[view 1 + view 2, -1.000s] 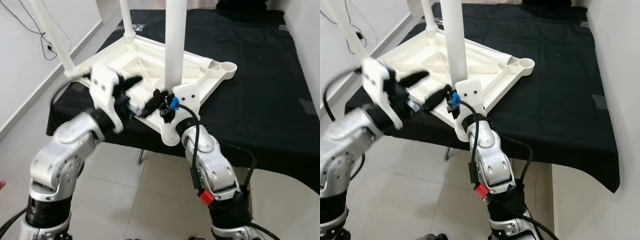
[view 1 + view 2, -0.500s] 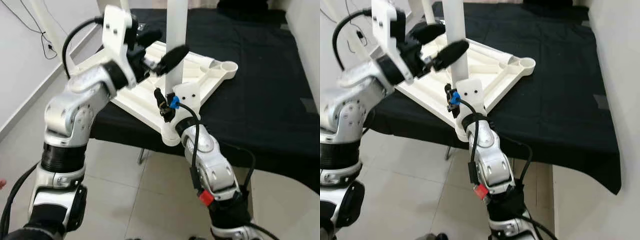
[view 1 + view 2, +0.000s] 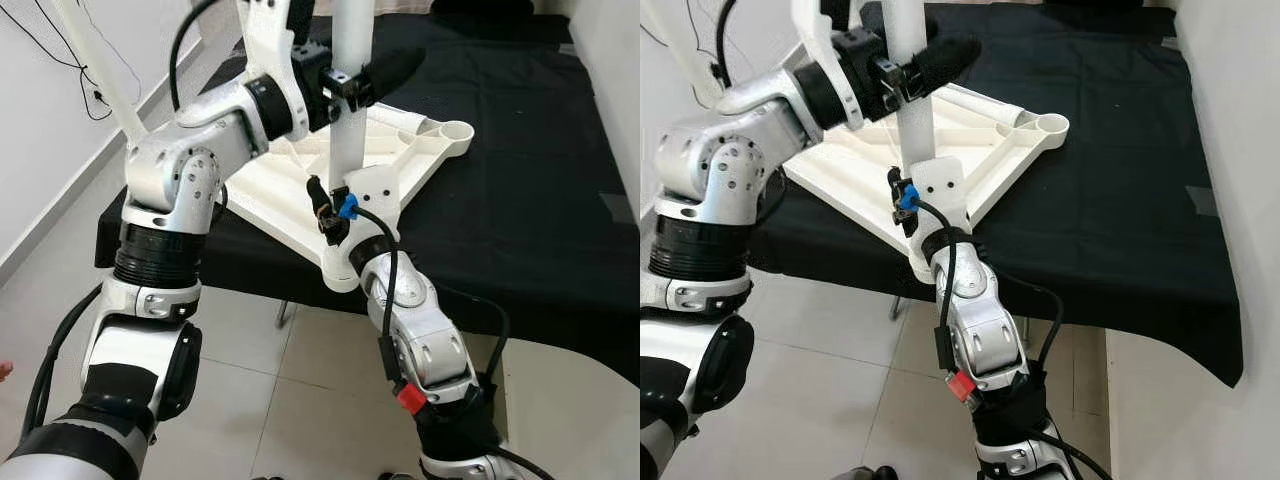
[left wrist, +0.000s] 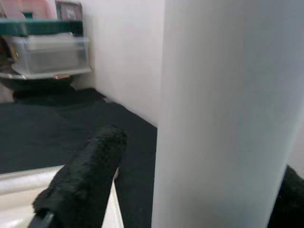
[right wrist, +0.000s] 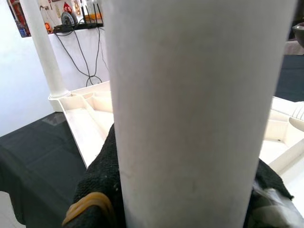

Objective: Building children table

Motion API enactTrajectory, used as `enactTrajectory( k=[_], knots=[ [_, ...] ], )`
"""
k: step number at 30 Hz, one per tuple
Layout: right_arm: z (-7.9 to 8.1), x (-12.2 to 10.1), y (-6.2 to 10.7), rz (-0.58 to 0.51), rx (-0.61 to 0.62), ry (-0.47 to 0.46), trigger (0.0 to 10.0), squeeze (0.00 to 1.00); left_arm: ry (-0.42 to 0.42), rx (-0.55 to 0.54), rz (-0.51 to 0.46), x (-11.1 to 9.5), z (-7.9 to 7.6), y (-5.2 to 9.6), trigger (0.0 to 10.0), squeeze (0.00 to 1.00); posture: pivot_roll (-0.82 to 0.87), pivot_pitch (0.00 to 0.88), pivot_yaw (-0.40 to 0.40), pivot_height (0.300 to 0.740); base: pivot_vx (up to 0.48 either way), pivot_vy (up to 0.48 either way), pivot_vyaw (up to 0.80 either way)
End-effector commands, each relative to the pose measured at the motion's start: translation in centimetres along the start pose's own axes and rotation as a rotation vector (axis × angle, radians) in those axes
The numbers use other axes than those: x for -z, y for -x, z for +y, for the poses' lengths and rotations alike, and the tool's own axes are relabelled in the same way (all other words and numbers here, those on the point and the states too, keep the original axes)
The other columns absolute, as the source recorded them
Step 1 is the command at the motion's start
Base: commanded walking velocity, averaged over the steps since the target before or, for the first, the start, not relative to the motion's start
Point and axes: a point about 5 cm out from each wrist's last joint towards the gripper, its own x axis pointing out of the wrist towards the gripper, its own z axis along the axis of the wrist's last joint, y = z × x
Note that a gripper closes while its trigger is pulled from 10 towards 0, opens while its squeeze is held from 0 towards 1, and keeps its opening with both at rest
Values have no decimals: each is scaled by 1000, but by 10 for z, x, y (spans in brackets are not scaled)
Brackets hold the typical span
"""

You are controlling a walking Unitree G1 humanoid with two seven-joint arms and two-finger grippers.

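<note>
The white children's table lies upside down on a black-covered surface. Its near leg stands upright in the near corner. My right gripper is shut on this leg close to its base, and the pads press both sides of the leg. Higher up, my left gripper is open around the same leg. One finger stands apart from the leg; the other shows at its far side. Another leg rises at the left corner. The right corner socket holds no leg.
Black cloth covers the surface under and beyond the table. A tiled floor lies below the near edge. A white wall with cables stands at the left. A pale curved surface sits at the lower right.
My left arm has swung up from near the table's front edge to the upper part of the near leg, its fingers now either side of it. The right gripper has stayed put.
</note>
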Motion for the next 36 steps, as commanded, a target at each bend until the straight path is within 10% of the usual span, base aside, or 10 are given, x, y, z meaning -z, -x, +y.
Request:
enactTrajectory(
  k=[1, 17, 18, 29, 30, 36],
  knots=[
    [-4, 40, 7, 184, 27, -25, 10000, 0, 35, 39, 38, 4, -3, -1, 0, 0, -18, 211, 90, 740, 0, 0, 0],
    [-1, 29, 5, 98, -56, -22, 10000, 0, 41, 125, 25, -7, -10, -1, 0, 0, -14, 219, 84, 740, 0, 0, 0],
    [-4, 25, 6, 74, -88, -26, 10000, 1000, 28, 127, 35, -5, -10, 1, 0, 0, -16, 216, 82, 740, 0, 0, 0],
    [-24, -2, -4, -31, -401, -7, 10000, 894, -34, 208, 62, 1, -22, 4, 0, 0, -18, 200, 81, 740, 0, 0, 0],
    [-29, -7, -7, -39, -416, 13, 10000, 0, -37, 221, 63, 2, -24, 4, 0, 0, -19, 197, 80, 740, 0, 0, 0],
    [-39, -30, -15, -96, -576, 51, 10000, 0, -73, 261, 77, 4, -30, 4, 0, 0, -16, 187, 82, 740, 0, 0, 0]
  ],
)
